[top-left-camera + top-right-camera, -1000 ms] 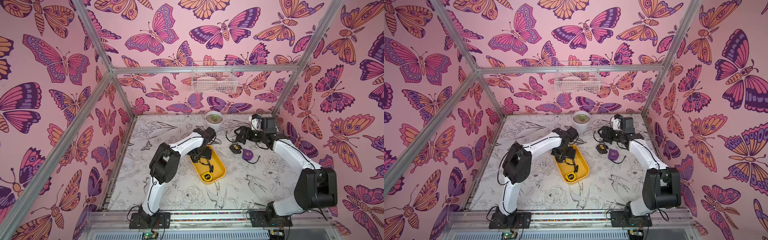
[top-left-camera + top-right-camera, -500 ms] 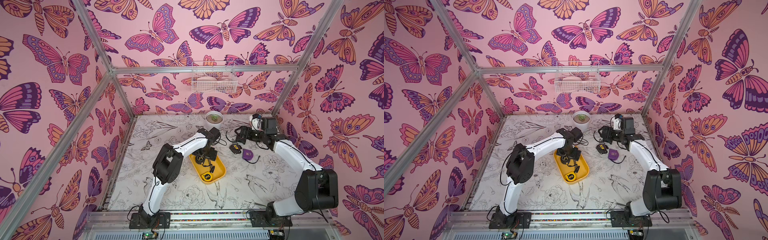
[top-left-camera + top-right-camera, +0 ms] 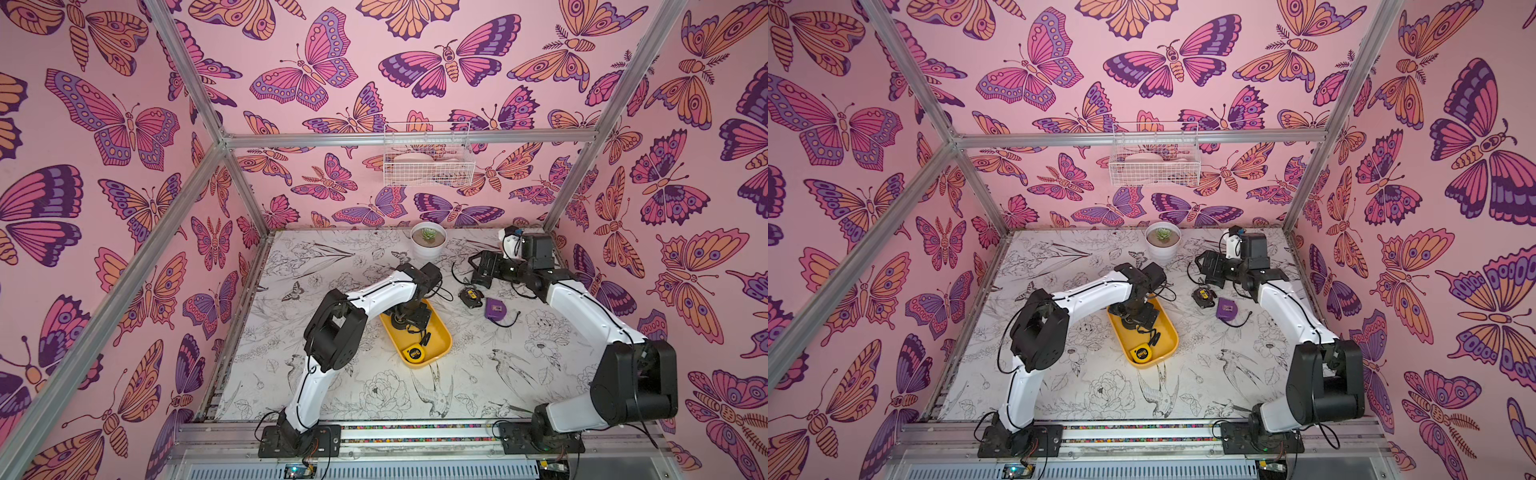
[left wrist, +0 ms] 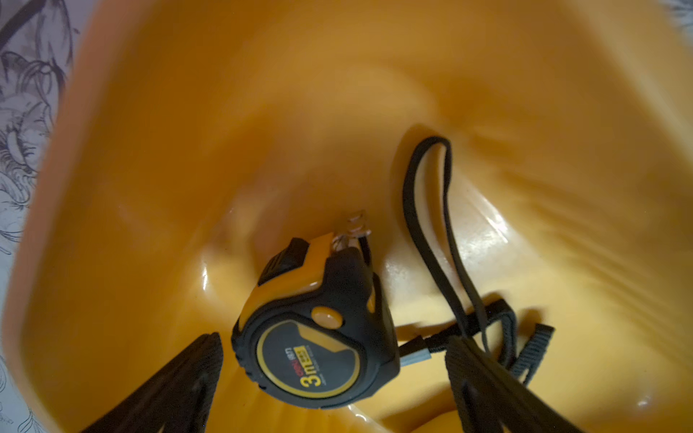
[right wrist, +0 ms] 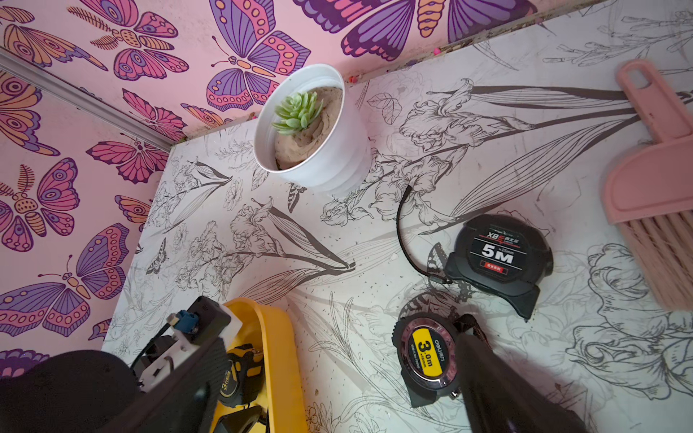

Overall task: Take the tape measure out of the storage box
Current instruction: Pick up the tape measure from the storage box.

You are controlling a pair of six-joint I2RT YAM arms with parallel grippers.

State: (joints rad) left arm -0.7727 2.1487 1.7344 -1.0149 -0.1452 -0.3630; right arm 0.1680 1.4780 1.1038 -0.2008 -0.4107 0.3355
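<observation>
Yellow box (image 3: 438,337): 2 tape measures (image 3: 414,353)

1. Walls (image 3: 124,124): pink, purple and orange butterflies.
2. Frame (image 3: 311,141): aluminium bars at corners and across the back wall.
3. Tabletop (image 3: 332,257): white, black line drawings of flowers and birds.
4. Wire basket (image 3: 428,174): white, hangs on back bar.
5. Light: bright, even.

**Pot, brush, basket**

A white pot (image 3: 428,249) holding a succulent (image 5: 298,112) stands upright near the back edge of the counter (image 3: 324,266). A pink hand brush (image 5: 652,180) lies on the counter. A white wire basket (image 3: 428,168) hangs on the butterfly-papered back wall (image 3: 316,79).
</observation>
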